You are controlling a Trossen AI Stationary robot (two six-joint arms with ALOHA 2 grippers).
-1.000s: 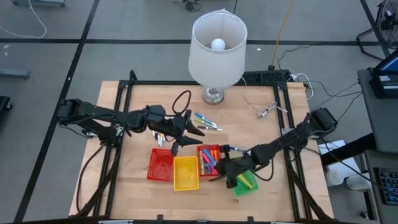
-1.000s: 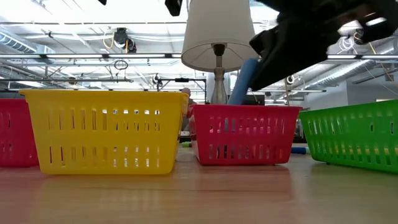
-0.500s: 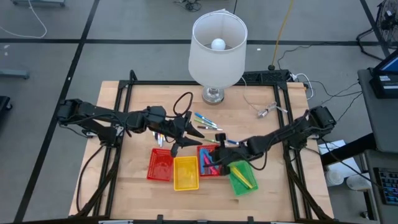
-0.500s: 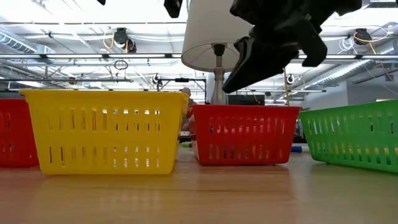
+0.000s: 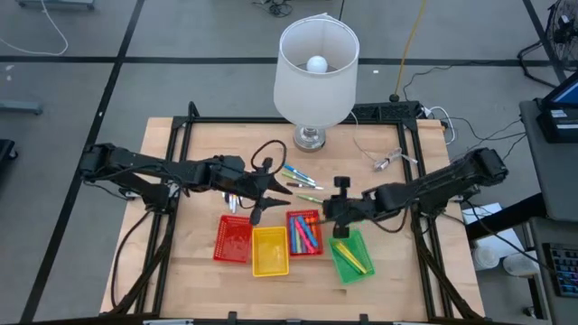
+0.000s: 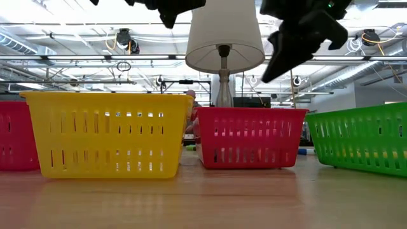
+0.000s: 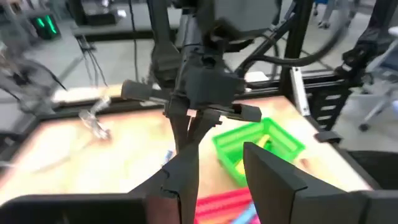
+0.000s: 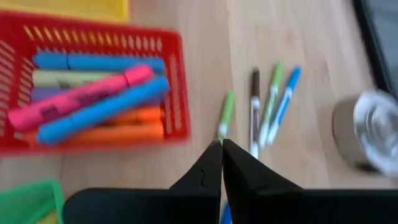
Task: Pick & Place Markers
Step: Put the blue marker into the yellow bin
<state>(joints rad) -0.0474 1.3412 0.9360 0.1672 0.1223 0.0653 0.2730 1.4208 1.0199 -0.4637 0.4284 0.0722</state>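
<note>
Loose markers in green, blue and brown lie flat on the wood between the lamp and the trays, and show again in the right wrist view. More markers in blue, pink, orange and yellow lie in the right-hand red tray. A yellow marker lies in the green tray. My right gripper is shut and empty, raised above the table between the red tray and the loose markers. My left gripper is open and empty, raised left of the loose markers and pointing at the right arm.
Four mesh trays stand in a row near the front: red, yellow, red and green. A white-shaded lamp stands at the far edge, its base close to the loose markers. A white cord and its plug lie nearby.
My right gripper has risen from beside the green tray, crossed the right-hand red tray and moved toward the far edge and the loose markers. The blue marker seen at it a second ago no longer shows there. My left gripper has dipped slightly.
</note>
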